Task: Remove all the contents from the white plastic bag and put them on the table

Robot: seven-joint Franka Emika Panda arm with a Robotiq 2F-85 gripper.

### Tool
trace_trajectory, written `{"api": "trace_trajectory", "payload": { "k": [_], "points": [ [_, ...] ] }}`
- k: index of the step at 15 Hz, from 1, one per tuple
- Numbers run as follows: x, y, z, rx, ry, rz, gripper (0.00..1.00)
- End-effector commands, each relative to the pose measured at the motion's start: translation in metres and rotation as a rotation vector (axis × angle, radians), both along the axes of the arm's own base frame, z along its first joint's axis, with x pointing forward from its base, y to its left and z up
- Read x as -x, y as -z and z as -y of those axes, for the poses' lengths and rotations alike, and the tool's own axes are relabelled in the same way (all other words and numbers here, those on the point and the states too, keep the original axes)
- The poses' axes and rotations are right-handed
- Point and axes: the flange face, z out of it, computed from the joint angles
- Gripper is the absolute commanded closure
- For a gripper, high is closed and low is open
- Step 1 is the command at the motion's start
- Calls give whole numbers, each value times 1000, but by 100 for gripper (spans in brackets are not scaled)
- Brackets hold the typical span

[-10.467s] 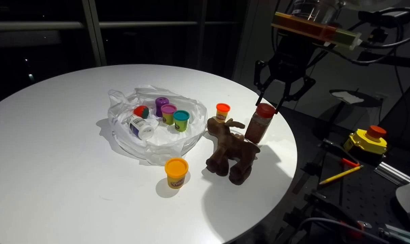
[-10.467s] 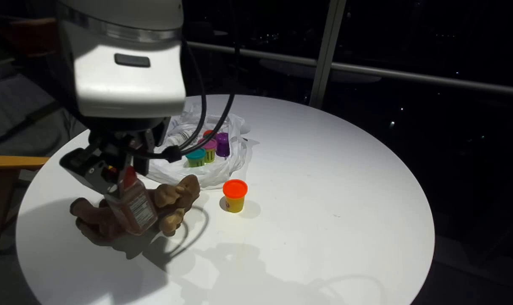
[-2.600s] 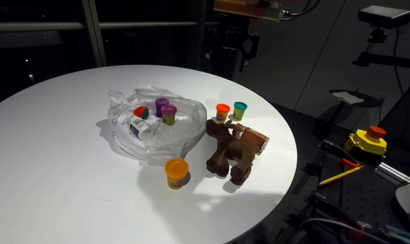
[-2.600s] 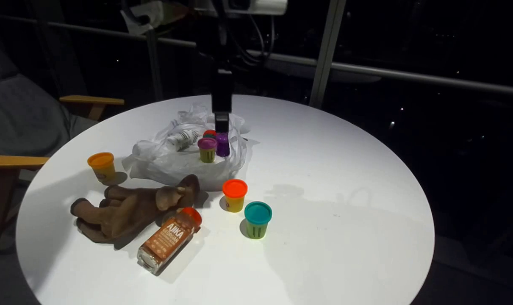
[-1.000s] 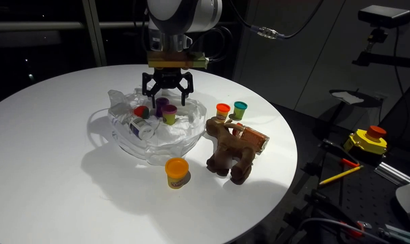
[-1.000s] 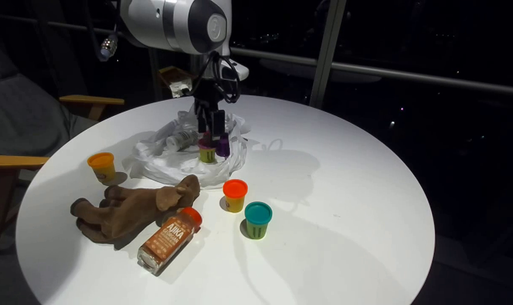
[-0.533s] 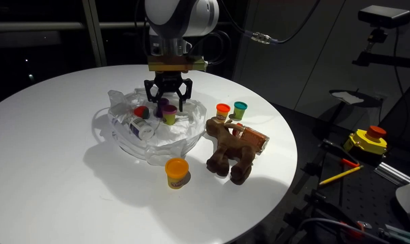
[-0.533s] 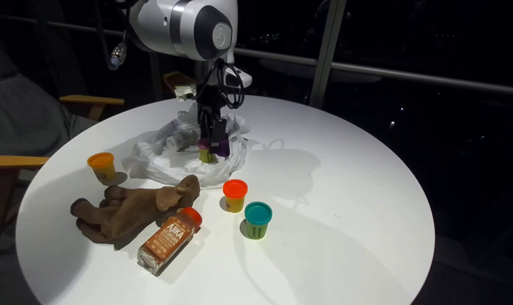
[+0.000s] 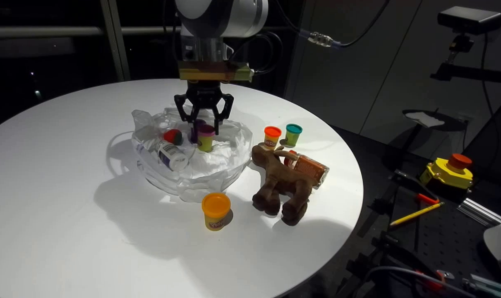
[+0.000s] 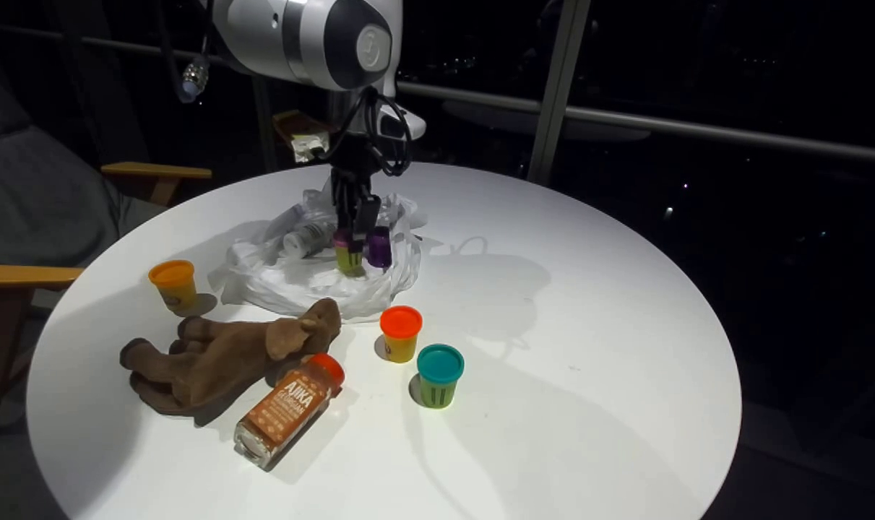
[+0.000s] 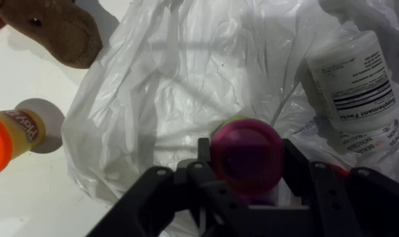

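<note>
One purple-lidded tub (image 9: 206, 145) is located between the jaws of the gripper (image 9: 205, 136), within the outline of the white plastic bag (image 9: 198, 191). The jaws are clamped on it, bearing on opposite sides of the lid. Base contact with the bag's film cannot be determined. The arm (image 9: 223, 18) is positioned over the bag, with the gripper directed downward. Adjacent items, left to right in an exterior view: a white bottle (image 9: 174, 157) lies on its side in the left part of the bag; a red-and-green item (image 9: 172, 136) sits behind it. A dark purple container (image 10: 380, 249) stands inside the bag, just beside the clamped tub, nearest the jaws. On the table (image 9: 64, 174), in front of the bag, an orange tub (image 9: 216, 212) stands upright. To the right of the bag are an orange-red-lidded tub (image 9: 272, 137), upright; a brown plush toy (image 9: 287, 179), muzzle at the bag's edge; a teal-lidded tub (image 9: 292, 135), upright; and a red-capped jar (image 9: 311, 168) on its side.
</note>
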Motion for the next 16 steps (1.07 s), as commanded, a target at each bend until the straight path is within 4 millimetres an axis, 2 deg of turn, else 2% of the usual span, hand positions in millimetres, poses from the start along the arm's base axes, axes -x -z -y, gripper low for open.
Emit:
{"api": "trace_trajectory", "payload": {
  "k": [1, 5, 8, 11, 13, 16],
  "points": [
    [42, -58, -20, -9, 9, 27, 72],
    [99, -86, -63, -12, -3, -4, 72],
    [154, -91, -94, 23, -1, -6, 72],
    [209, -90, -115, 40, 23, -15, 72],
    [236, -82, -123, 35, 37, -28, 72],
    [257, -65, -127, 5, 43, -39, 72]
  ]
}}
